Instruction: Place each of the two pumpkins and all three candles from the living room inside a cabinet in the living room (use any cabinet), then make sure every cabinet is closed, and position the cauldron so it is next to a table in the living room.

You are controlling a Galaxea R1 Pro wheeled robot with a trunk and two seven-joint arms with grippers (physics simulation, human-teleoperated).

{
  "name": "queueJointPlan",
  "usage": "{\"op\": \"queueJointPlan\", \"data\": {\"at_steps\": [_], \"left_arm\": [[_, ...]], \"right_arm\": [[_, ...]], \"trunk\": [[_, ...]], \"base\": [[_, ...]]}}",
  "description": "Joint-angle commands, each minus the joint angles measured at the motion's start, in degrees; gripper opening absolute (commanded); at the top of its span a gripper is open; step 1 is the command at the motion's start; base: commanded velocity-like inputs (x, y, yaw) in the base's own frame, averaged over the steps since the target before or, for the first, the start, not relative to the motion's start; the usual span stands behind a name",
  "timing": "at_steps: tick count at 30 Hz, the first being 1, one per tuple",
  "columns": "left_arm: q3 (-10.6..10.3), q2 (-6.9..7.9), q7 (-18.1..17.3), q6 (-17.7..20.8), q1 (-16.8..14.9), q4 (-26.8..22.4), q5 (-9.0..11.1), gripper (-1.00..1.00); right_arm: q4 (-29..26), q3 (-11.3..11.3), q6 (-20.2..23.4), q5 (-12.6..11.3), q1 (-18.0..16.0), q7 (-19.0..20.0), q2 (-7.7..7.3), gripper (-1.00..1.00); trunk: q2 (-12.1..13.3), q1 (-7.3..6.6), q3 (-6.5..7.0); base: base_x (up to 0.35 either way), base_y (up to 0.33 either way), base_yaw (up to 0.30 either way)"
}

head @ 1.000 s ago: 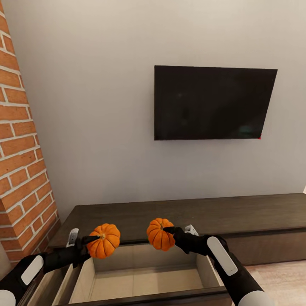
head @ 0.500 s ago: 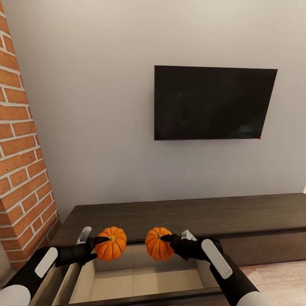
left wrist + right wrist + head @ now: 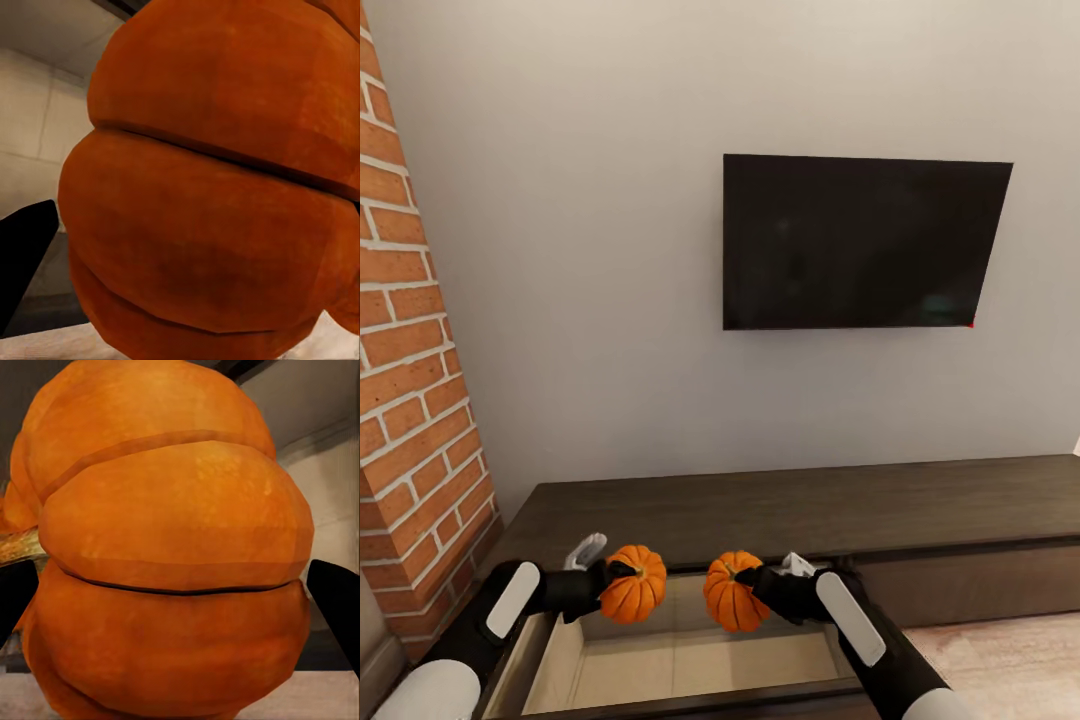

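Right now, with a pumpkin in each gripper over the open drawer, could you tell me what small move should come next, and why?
Probably lower both arms a little. The left gripper holds one pumpkin and the right gripper the other pumpkin, both above the open drawer of the cabinet, not yet inside it.

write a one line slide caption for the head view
Left gripper and right gripper each hold a pumpkin above the open cabinet drawer.

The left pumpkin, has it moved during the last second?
Yes. The left pumpkin, held in the left claw, went lower and rightward against the fixed cabinet, toward the open drawer.
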Motion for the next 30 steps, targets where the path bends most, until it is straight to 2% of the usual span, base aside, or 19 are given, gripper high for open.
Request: {"op": "queueJointPlan", "data": {"at_steps": [1, 4, 6, 8, 10, 12, 14, 15, 19, 23, 27, 30], "left_arm": [[0.2, -0.64, 2.3, 0.0, 0.0, -0.6, -0.4, -1.00], [0.1, -2.37, 9.0, -2.5, 0.0, -1.3, -0.5, -1.00], [0.0, -3.10, 13.2, -3.9, 0.0, -1.4, -0.5, -1.00], [0.0, -3.65, 15.7, -4.4, 0.0, -1.4, -0.5, -1.00], [-0.1, -4.12, 16.7, -4.6, 0.0, -1.4, -0.5, -1.00], [-0.5, -4.40, 17.2, -4.7, 0.0, -1.5, -0.9, -1.00], [-1.2, -4.60, 18.3, -4.7, 0.0, -1.5, -2.2, -1.00], [-1.4, -4.81, 18.9, -4.7, 0.0, -1.5, -2.8, -1.00], [-1.8, -6.01, 20.4, -5.7, 0.0, -1.5, -4.1, -1.00], [-1.9, -6.33, 20.6, -6.1, 0.0, -1.3, -4.3, -1.00], [-2.0, -6.44, 20.7, -6.1, 0.0, -1.1, -4.3, -1.00], [-2.1, -6.65, 20.7, -6.2, 0.0, -1.0, -4.4, -1.00]], "right_arm": [[0.0, 0.0, -0.2, 0.9, -0.1, -0.9, 0.65, -1.00], [0.1, 0.1, -1.6, 3.7, -0.1, -1.3, 1.74, -1.00], [0.2, 0.1, -3.6, 4.5, -0.1, -1.4, 2.00, -1.00], [1.1, 0.3, -4.7, 4.9, -0.1, -1.6, 2.14, -1.00], [2.5, 1.7, -5.5, 5.0, -0.5, -2.6, 2.32, -1.00], [4.2, 5.1, -8.9, 5.0, -1.4, -5.5, 3.09, -1.00], [5.6, 7.9, -12.0, 4.9, -2.1, -8.7, 3.87, -1.00], [6.3, 8.6, -12.6, 5.0, -2.5, -9.7, 4.23, -1.00], [9.4, 9.7, -13.7, 5.1, -3.6, -11.0, 5.73, -1.00], [11.1, 9.9, -15.4, 5.5, -3.9, -11.3, 6.17, -1.00], [12.8, 10.0, -16.7, 9.2, -4.0, -11.4, 6.66, -1.00], [13.2, 10.0, -16.9, 10.4, -4.0, -11.4, 6.95, -1.00]], "trunk": [[0.0, -0.01, -0.06], [0.0, -0.01, -0.06], [0.0, -0.01, -0.06], [0.0, -0.01, -0.06], [0.0, -0.01, -0.06], [0.0, -0.01, -0.06], [0.0, -0.01, -0.06], [0.0, -0.01, -0.06], [0.0, -0.01, -0.06], [0.0, -0.01, -0.06], [0.0, -0.01, -0.06], [0.0, -0.01, -0.06]], "base": [[0.000, 0.000, 0.000], [0.000, 0.000, 0.000], [0.000, 0.000, 0.000], [0.000, 0.000, 0.000], [0.000, 0.000, 0.000], [0.000, 0.000, 0.000], [0.000, 0.000, 0.000], [0.000, 0.000, 0.000], [0.000, 0.000, 0.000], [0.000, 0.000, 0.000], [0.000, 0.000, 0.000], [0.000, 0.000, 0.000]]}}
